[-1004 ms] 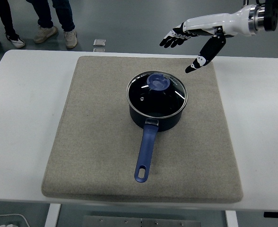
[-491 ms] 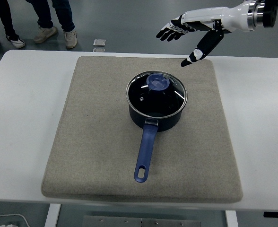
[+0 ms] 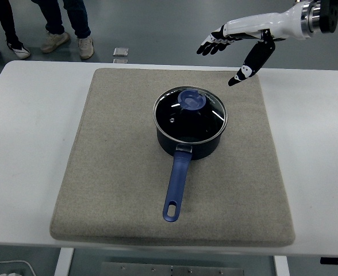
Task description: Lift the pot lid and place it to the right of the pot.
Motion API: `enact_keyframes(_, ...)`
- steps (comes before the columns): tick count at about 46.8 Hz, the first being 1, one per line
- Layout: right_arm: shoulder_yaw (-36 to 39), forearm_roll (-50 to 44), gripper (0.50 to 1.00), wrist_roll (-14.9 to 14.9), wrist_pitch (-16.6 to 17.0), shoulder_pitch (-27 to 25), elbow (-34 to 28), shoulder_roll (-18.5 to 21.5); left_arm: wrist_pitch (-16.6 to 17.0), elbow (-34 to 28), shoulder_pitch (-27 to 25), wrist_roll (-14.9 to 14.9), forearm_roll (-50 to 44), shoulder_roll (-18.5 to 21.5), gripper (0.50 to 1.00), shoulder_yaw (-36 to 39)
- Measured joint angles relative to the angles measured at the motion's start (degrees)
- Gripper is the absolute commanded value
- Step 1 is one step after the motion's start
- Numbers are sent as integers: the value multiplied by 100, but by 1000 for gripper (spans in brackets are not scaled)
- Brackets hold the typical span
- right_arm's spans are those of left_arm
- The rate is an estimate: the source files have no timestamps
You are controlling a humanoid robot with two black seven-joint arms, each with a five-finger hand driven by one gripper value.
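- The pot lid [image 3: 190, 113] sits closed on the pot [image 3: 189, 138], in the middle of the grey mat [image 3: 100, 172] on the white table [image 3: 25, 144].
- The lid looks like glass in a metal rim, so I judge it stiff, smooth, a little heavy and breakable if it drops.
- The best place to take hold is the blue knob [image 3: 192, 100], at the far part of the lid; the rim is thin and probably slippery.
- The pot has a long blue handle [image 3: 176, 187] that points to the near edge; it may turn a little when the lid is pulled.
- Through the dark glass I cannot tell if something is inside the pot.
- The right hand [image 3: 238, 40] hovers far and right of the pot, apart from the lid, fingers spread and holding nothing.
- The mat to the right of the pot has free room for the lid.
- The left hand is not visible.
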Motion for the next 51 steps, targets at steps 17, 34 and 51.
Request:
enact_keyframes(17, -26, -205, 899, 9, 0, -220, 30, 127, 0, 2, 0, 0, 0, 0, 1000, 0)
enact_keyframes(34, -31, -270, 895, 96, 0, -340, 251, 431, 0, 0, -1, 0, 0, 0, 1000, 2)
enact_keyframes(51, -9, -249, 883, 373, 0, -200, 244, 476, 0, 1, 0, 1, 0, 0, 1000, 2)
